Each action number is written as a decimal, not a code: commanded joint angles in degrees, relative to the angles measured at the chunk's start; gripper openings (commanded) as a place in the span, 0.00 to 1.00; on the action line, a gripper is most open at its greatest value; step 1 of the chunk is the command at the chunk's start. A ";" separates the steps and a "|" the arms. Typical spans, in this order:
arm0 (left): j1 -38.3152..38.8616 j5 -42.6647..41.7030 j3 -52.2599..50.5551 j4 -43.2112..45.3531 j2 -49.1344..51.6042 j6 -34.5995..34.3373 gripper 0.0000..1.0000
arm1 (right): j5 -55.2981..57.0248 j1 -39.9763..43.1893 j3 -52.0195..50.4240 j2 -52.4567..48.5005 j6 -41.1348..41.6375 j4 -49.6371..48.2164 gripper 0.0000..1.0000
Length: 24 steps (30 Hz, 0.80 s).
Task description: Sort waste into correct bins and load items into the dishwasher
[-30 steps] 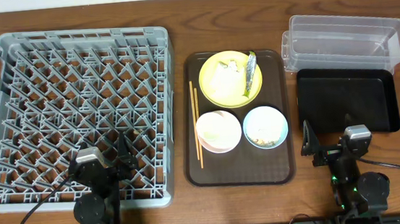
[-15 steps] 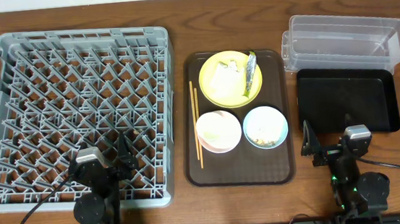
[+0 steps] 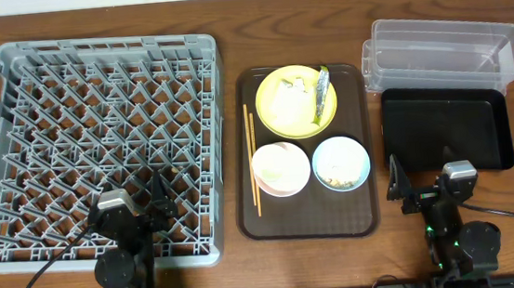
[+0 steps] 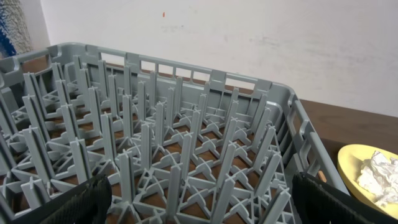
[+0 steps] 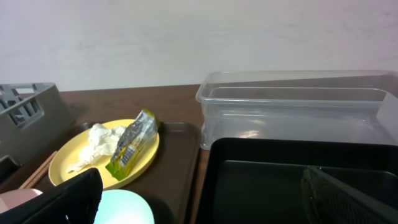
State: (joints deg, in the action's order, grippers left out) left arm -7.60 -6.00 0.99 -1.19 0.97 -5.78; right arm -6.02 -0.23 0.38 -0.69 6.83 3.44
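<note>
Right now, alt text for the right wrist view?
A yellow plate holding a crumpled tissue and a green-yellow wrapper sits on a brown tray at left. At right, a black tray lies before a clear tub; the right gripper stands open, empty.

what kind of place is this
Likely a lab tabletop mock-up of a dish-clearing station: a large grey plastic dish rack, a dark brown serving tray and a clear plastic tub.

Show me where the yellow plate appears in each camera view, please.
Overhead: yellow plate at upper centre, on the brown tray.
Left wrist: plate at the right edge, cut off.
Right wrist: plate at lower left.
Shared landmark: the crumpled white tissue lying on it, seen in all three.
</note>
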 commanded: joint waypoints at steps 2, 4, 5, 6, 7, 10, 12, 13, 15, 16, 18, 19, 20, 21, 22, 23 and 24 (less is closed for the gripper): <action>0.33 -0.85 -0.76 -1.18 0.11 -1.01 0.95 | -0.66 -0.92 -0.07 0.20 2.91 -0.48 0.99; 0.33 -0.85 -0.76 0.24 0.11 -2.10 0.95 | -0.66 -0.92 -0.04 0.20 3.02 -0.94 0.99; 0.33 -0.90 -0.76 1.09 0.11 -2.08 0.94 | -0.66 -0.92 0.00 0.20 3.02 -1.05 1.00; 0.33 -0.83 -0.76 1.77 0.11 -2.03 0.95 | -0.66 -0.92 0.24 0.20 3.02 -1.01 1.00; 0.33 -0.83 -0.76 1.79 0.11 -2.03 0.94 | -0.66 -0.92 0.48 0.20 2.99 -1.03 0.99; 0.33 -0.83 -0.76 0.22 0.13 -2.03 0.95 | -0.20 -0.92 1.79 0.09 2.97 -0.57 0.99; 0.33 -0.83 -0.76 -1.25 0.13 -2.03 0.95 | -0.22 -0.92 2.95 -0.39 2.95 -0.33 0.99; 0.33 -0.83 -0.76 -1.36 0.13 -2.05 0.94 | -0.20 -0.92 3.50 -0.68 2.95 -0.02 0.99; 0.33 -0.83 -0.76 -1.20 0.13 -2.05 0.95 | -0.11 -0.92 5.22 -1.90 2.95 1.31 0.99; 0.33 -0.87 -0.76 -0.81 0.13 -2.10 0.95 | 0.00 -0.92 6.19 -2.73 2.93 2.29 0.99; 0.33 -1.33 -0.63 0.81 0.13 -3.91 0.95 | -0.02 -0.92 8.39 -5.29 2.95 4.44 0.99; 0.33 -1.33 -0.26 0.81 0.13 -5.42 0.95 | -0.02 -0.92 9.53 -6.82 2.95 5.38 0.99; 0.33 -1.38 0.17 0.68 0.20 -6.49 0.95 | -0.02 -0.92 10.82 -8.59 2.95 6.23 0.99; 0.33 -1.57 0.72 0.28 0.39 -7.23 0.95 | -0.02 -0.92 12.17 -10.54 2.95 6.86 0.99; 0.33 -2.21 1.44 -0.55 0.74 -7.45 0.95 | -0.02 -0.92 13.86 -13.00 2.95 7.61 0.99; 0.33 -2.56 2.14 -1.51 1.16 -7.45 0.95 | -0.04 -0.92 15.19 -14.86 2.97 8.15 0.99; 0.35 -2.58 3.06 -2.95 1.64 -7.48 0.95 | -0.37 -0.92 17.27 -17.66 2.97 9.20 0.99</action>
State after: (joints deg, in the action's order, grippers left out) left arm -7.60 -6.90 1.72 -2.15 1.54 -11.14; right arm -6.20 -0.23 13.17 -13.74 8.97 11.49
